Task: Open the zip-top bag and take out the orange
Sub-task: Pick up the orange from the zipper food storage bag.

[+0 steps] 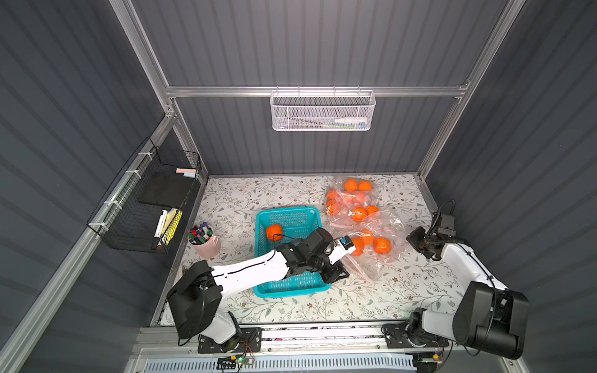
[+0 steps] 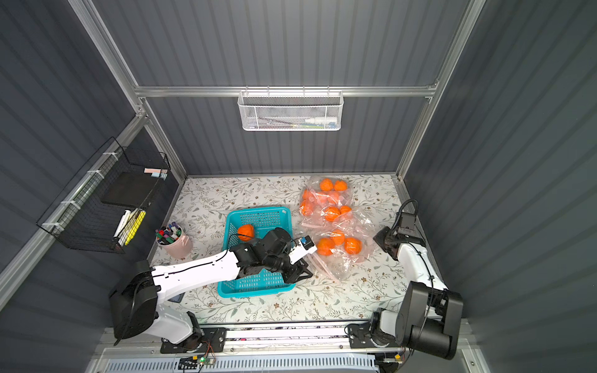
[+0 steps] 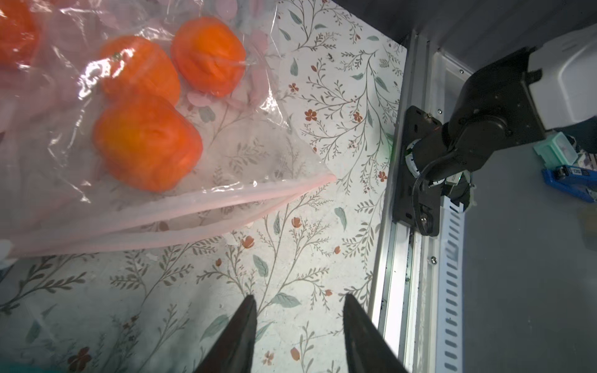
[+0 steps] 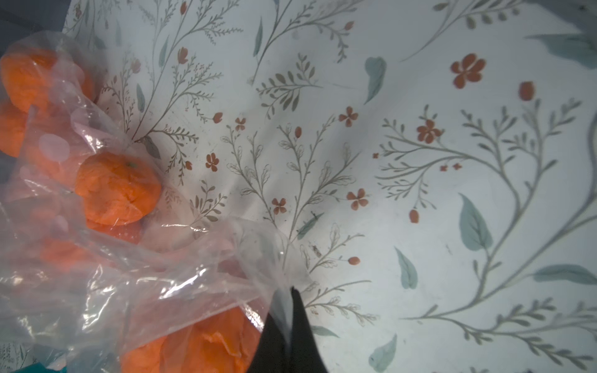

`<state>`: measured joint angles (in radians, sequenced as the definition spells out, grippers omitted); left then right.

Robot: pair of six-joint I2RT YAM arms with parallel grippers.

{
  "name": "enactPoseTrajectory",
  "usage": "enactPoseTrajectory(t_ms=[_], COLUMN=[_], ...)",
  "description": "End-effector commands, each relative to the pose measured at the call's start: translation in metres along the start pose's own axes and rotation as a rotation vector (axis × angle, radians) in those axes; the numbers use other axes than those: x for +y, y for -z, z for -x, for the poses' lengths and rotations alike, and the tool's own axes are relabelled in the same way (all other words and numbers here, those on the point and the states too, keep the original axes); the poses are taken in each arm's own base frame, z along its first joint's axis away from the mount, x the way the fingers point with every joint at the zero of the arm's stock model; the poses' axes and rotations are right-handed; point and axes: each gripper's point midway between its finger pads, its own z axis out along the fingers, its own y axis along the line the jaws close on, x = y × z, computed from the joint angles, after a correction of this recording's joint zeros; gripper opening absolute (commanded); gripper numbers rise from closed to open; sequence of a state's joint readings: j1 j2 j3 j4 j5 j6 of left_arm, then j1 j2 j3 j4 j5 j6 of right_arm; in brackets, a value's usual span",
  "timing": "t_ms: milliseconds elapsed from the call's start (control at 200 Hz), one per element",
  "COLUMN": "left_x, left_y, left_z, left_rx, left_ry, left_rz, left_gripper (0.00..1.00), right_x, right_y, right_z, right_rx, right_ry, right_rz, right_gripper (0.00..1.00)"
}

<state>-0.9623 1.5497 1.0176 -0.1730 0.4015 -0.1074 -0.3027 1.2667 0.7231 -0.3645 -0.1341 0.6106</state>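
Observation:
The nearest clear zip-top bag (image 1: 374, 261) lies on the floral table to the right of the teal basket, with three oranges (image 3: 145, 145) inside. Its pink zip strips (image 3: 193, 206) stand slightly apart along the side facing my left gripper. My left gripper (image 3: 298, 295) hovers open over bare table just short of that mouth, nothing between its fingers; in a top view it sits by the basket's right edge (image 1: 337, 274). My right gripper (image 4: 290, 290) is shut on a fold of the bag's plastic at the bag's far right side (image 1: 412, 241).
A teal basket (image 1: 287, 213) under my left arm holds one loose orange (image 1: 274, 232). More bags of oranges (image 1: 352, 197) lie behind. A pink cup of markers (image 1: 202, 240) stands at the left, and the metal front rail (image 3: 397, 258) runs close to my left gripper.

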Motion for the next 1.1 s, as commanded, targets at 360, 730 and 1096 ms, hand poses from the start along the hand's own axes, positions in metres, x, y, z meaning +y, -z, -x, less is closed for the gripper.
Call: enactPoseTrajectory(t_ms=[360, 730, 1096], left_x=[0.039, 0.053, 0.063], left_y=[-0.059, -0.074, -0.093], left_z=[0.027, 0.002, 0.036], left_rx=[0.029, 0.095, -0.007], left_ry=[-0.063, -0.06, -0.063], left_rz=[0.11, 0.144, 0.167], left_gripper=[0.18, 0.16, 0.23], right_x=[-0.026, -0.026, -0.025], right_y=[0.003, 0.001, -0.003], right_z=[0.001, 0.001, -0.004], right_rx=[-0.018, -0.012, 0.013], right_ry=[-0.066, -0.078, -0.076], right_rz=[-0.038, -0.025, -0.009], right_gripper=[0.0, 0.0, 0.0])
